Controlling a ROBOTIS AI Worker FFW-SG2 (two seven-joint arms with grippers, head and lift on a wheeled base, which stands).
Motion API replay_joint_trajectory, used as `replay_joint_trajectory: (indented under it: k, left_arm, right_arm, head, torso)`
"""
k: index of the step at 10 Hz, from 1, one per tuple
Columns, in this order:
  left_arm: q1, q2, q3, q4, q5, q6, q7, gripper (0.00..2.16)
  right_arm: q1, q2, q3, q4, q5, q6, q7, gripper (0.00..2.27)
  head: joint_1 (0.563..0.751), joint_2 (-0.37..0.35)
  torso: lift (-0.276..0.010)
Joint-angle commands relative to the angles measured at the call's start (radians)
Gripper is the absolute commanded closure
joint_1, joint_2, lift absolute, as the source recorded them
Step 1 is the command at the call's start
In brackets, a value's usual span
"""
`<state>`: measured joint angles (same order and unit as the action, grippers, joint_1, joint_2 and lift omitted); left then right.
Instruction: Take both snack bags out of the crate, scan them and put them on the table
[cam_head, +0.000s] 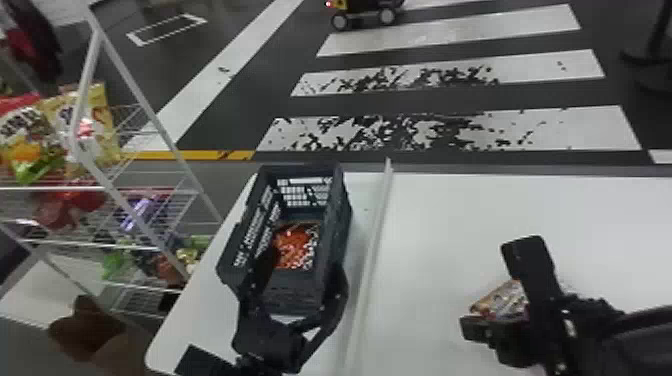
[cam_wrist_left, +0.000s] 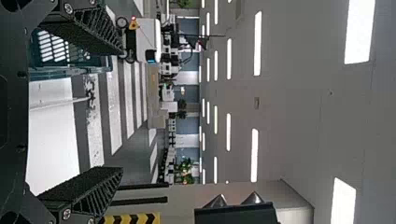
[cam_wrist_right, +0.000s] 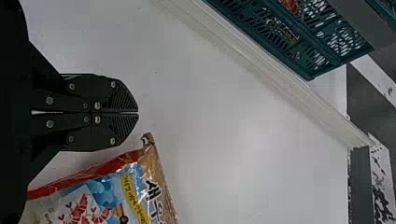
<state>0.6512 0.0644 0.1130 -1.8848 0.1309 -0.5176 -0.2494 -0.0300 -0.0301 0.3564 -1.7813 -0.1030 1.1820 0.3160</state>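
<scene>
**One snack bag in the crate, another on the counter**

At far left stands a white wire rack (cam_head: 95, 187) stocked with colourful packets (cam_head: 82, 125). Next, the left tool (cam_head: 306, 260) appears at the near end of the dark crate (cam_head: 337, 220), its two fingers spread wide with nothing between them. Inside the crate lies the orange-red snack bag (cam_head: 295, 245). The crate rests on the white counter (cam_head: 500, 210), beside a pale raised rail (cam_head: 375, 235) that runs from the near side to the far edge. Beyond the rail, the right tool (cam_head: 467, 327) is over the counter, fingers pressed together, empty. Just beside its fingertips is the shrimp snack bag (cam_wrist_right: 102, 191), printed side up on the counter and partly hidden by the arm in the head view; whether tool and bag touch, I cannot tell.
</scene>
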Motion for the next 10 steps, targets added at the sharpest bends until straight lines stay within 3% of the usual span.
replay_joint_trajectory:
  k: [1, 10]
  left_arm:
    - [-0.002, 0.000, -0.004, -0.003, -0.004, 0.011, -0.001, 0.12]
    - [0.015, 0.002, -0.001, -0.022, -0.005, 0.011, -0.001, 0.12]
  right_arm:
    - [-0.002, 0.001, -0.004, 0.003, 0.002, -0.026, -0.001, 2.26]
    - [-0.085, 0.002, 0.027, 0.152, 0.049, -0.161, -0.043, 2.26]
  head:
    - [0.695, 0.350]
    - [0.695, 0.323]
  torso:
    - [-0.091]
    - [-0.091]
